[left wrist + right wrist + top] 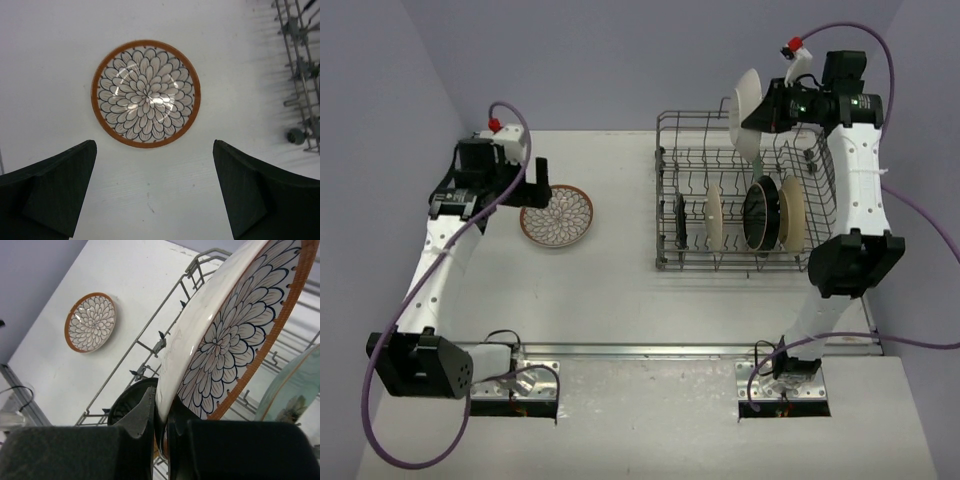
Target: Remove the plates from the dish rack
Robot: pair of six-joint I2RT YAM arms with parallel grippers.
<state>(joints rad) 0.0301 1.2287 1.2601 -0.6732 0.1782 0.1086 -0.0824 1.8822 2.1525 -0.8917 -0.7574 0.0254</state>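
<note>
Above the far side of the dish rack [735, 266], our right end effector [162, 410] pinches a petal-patterned plate [225, 340] edge-up by its rim, the tabletop [610, 280] lying to its left, where our spread left end effector [542, 183] hovers.

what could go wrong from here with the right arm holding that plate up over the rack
1. The right gripper pinches the held plate only at its rim, on edge above the dish rack; it might swing or slip onto the black plate standing below.
2. The left gripper hangs open over the patterned plate lying on the table, so a set-down there risks a clash.
</note>
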